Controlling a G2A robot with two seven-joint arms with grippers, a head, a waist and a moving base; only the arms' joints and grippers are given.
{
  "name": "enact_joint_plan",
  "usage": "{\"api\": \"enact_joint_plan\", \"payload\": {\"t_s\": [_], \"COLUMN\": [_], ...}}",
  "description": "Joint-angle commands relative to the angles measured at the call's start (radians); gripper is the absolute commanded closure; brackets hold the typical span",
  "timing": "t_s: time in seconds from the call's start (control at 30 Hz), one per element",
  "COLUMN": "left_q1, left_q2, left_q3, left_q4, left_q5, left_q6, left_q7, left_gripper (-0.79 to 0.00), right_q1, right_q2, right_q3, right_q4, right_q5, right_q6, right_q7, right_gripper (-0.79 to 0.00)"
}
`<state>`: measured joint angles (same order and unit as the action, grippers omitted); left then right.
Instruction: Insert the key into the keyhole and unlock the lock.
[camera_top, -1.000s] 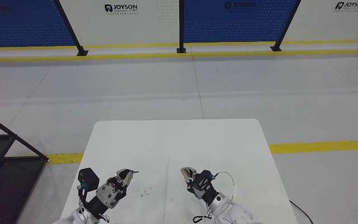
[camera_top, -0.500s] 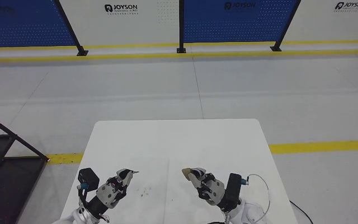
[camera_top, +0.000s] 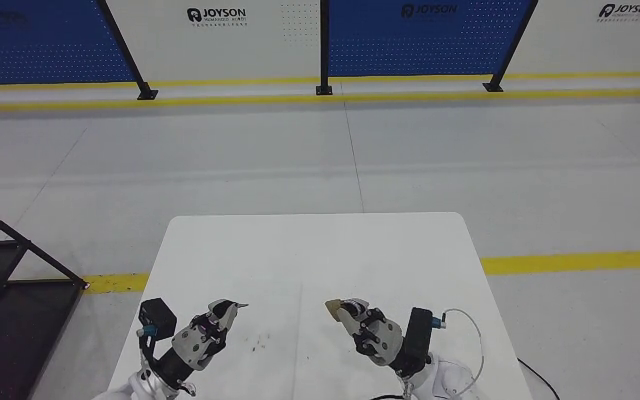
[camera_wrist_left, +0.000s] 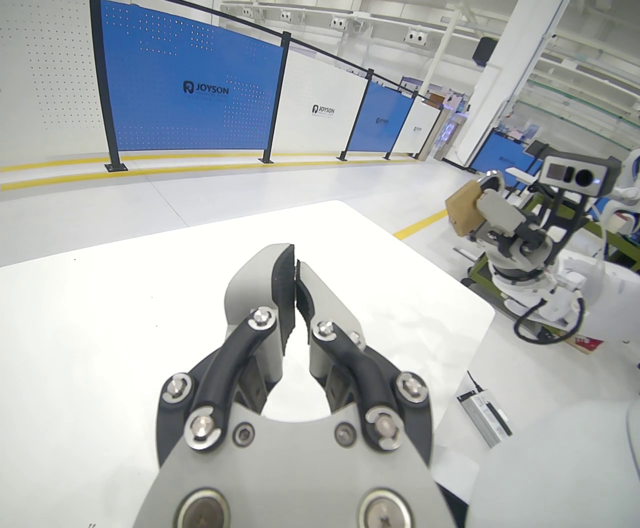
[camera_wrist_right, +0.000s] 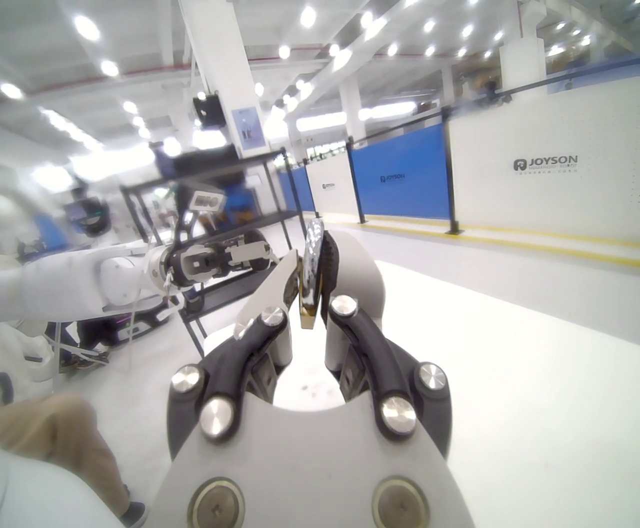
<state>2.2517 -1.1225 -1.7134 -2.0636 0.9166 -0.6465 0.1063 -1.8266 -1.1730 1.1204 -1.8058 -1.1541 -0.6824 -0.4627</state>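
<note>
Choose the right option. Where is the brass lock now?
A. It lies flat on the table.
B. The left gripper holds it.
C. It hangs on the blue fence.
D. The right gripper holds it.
D: the right gripper is shut on the brass lock, which sits pinched between its two fingers.

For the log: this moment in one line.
left gripper shut on key | right gripper shut on lock | key and lock apart
</note>
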Motion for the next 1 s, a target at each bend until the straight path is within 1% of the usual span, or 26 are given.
{"api": "enact_joint_plan", "payload": {"t_s": [0.0,0.07,0.17,0.23,0.33,0.4,0.43,0.57,0.67,0.77,0.87,0.97], "left_q1": [-0.008,-0.014,-0.022,-0.035,-0.054,-0.067,-0.076,-0.105,-0.139,-0.173,-0.2,-0.214], "left_q2": [0.0,0.0,-0.002,-0.003,-0.008,-0.012,-0.015,-0.022,-0.021,-0.016,-0.014,-0.017], "left_q3": [0.017,0.036,0.079,0.102,0.143,0.162,0.177,0.247,0.311,0.375,0.411,0.429], "left_q4": [0.001,0.006,0.027,0.041,0.069,0.088,0.104,0.127,0.142,0.158,0.178,0.195], "left_q5": [-0.051,-0.086,-0.136,-0.146,-0.162,-0.177,-0.189,-0.231,-0.285,-0.339,-0.343,-0.314], "left_q6": [-0.045,-0.086,-0.173,-0.228,-0.306,-0.339,-0.361,-0.366,-0.366,-0.366,-0.366,-0.366], "left_q7": [0.002,0.02,0.069,0.101,0.171,0.218,0.253,0.324,0.339,0.331,0.332,0.368], "left_gripper": [0.0,0.0,0.0,0.0,0.0,0.0,0.0,0.0,0.0,0.0,0.0,0.0], "right_q1": [0.025,0.058,0.12,0.164,0.22,0.246,0.264,0.311,0.33,0.329,0.315,0.3], "right_q2": [-0.004,-0.012,-0.029,-0.044,-0.066,-0.078,-0.087,-0.109,-0.122,-0.13,-0.137,-0.144], "right_q3": [-0.024,-0.064,-0.14,-0.187,-0.253,-0.281,-0.303,-0.35,-0.38,-0.382,-0.374,-0.368], "right_q4": [0.013,0.028,0.066,0.097,0.151,0.184,0.216,0.284,0.302,0.301,0.297,0.298], "right_q5": [0.049,0.075,0.125,0.152,0.197,0.222,0.247,0.284,0.286,0.281,0.261,0.231], "right_q6": [-0.055,-0.092,-0.146,-0.161,-0.194,-0.218,-0.249,-0.33,-0.33,-0.33,-0.315,-0.285], "right_q7": [-0.028,-0.058,-0.11,-0.143,-0.207,-0.248,-0.278,-0.323,-0.345,-0.345,-0.359,-0.389], "right_gripper": [0.0,0.0,0.0,0.0,0.0,0.0,0.0,0.0,0.0,0.0,0.0,0.0]}}
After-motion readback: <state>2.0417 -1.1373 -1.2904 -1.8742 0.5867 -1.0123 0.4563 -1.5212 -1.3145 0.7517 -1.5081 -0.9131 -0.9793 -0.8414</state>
